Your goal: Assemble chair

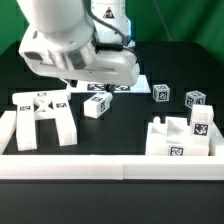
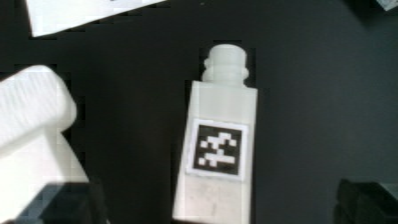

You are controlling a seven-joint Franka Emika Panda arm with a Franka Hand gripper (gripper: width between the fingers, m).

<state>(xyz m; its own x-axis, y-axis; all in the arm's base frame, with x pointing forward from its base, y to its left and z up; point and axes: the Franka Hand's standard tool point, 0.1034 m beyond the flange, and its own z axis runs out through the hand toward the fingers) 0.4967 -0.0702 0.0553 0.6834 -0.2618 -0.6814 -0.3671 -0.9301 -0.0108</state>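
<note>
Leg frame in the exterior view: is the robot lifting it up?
No, the leg frame lies flat on the black table at the exterior view's left, with nothing gripping it.

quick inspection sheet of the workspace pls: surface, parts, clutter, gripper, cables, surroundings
surface: black table, with a low white border wall along the near edge
job's things: chair parts loose, except one leg joined to the seat; leg frame at the exterior view's left, small block mid-table, middle block and far-right block behind, cluster of parts by the wall; the wrist view shows a pegged piece lying flat
clutter: nothing seen
grippers: gripper open over the pegged piece, holding nothing
cables: a black one along the robot arm
surroundings: green backdrop; robot arm fills the upper view
</note>
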